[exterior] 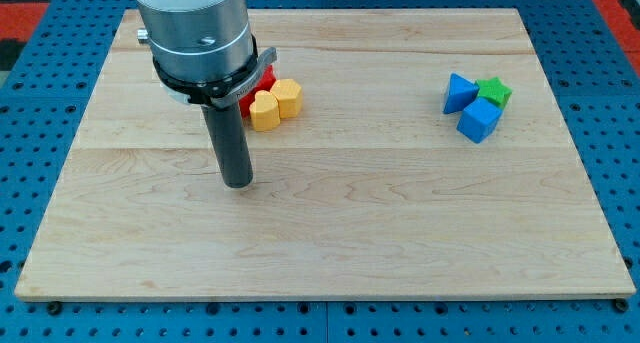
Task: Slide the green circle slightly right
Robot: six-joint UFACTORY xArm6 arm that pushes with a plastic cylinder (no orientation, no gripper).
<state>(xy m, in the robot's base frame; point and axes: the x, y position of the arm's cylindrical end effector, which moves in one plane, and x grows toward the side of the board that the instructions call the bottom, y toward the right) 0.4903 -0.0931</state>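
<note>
No green circle shows in the camera view; the arm's grey body [198,28] hides part of the board at the top left. My tip [238,184] rests on the wooden board [330,233], left of centre. It stands just below and to the left of a cluster of two yellow blocks, one [264,112] nearer the tip and a yellow hexagon-like one [289,98], with a red block [263,82] partly hidden behind the arm. The tip touches none of them.
At the view's right is a second cluster: a blue triangle-like block [458,91], a green star [494,91] and a blue cube [478,120], touching each other. The board lies on a blue pegboard table [30,183].
</note>
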